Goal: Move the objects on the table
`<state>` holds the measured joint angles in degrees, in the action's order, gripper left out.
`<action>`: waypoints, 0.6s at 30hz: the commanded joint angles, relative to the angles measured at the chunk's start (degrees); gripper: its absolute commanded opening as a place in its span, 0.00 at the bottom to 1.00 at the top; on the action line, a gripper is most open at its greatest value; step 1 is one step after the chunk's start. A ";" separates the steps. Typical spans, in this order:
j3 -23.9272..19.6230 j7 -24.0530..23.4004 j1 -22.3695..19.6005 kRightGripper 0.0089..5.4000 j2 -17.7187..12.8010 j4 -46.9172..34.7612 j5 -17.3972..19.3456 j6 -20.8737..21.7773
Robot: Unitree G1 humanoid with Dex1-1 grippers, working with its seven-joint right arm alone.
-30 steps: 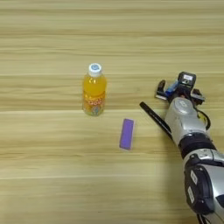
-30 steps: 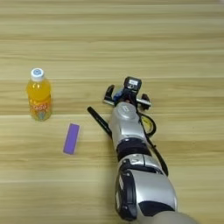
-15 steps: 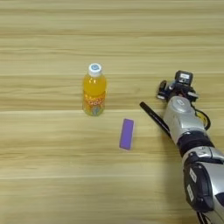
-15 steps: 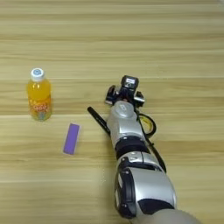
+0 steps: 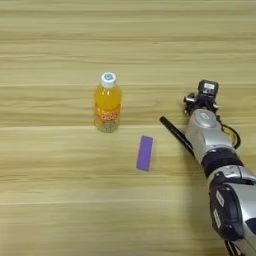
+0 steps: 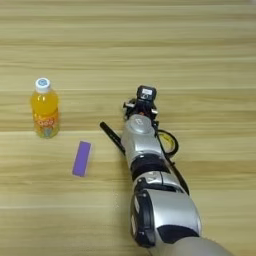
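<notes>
Wooden table (image 5: 60, 45) fills the left eye view: the orange-drink bottle (image 5: 107, 103) stands capped, drink inside, mid-surface, the flat purple block (image 5: 145, 153) nearer the front edge. In the right eye view the gripper (image 6: 141, 98) has crept slightly nearer to the black stick (image 6: 112, 137); whether its fingers are parted, I cannot tell. Nothing's been moved yet.

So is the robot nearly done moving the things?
Hard to say; nothing looks moved for sure. The orange-drink bottle stands upright and the purple block lies flat, both untouched. The pincer is beyond the black stick, which lies partly under the arm, and seems to hold nothing. All three look left to do.
</notes>
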<state>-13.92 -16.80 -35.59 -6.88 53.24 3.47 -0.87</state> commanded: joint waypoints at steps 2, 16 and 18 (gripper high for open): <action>0.54 -0.04 -4.15 0.32 -1.84 -1.29 -0.66 0.34; 1.67 -1.53 -3.54 0.26 -2.05 -2.25 -2.45 2.78; 2.43 -3.01 -2.89 0.26 -2.10 -3.72 -3.97 4.59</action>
<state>-12.70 -18.41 -35.37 -7.24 53.90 1.41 0.20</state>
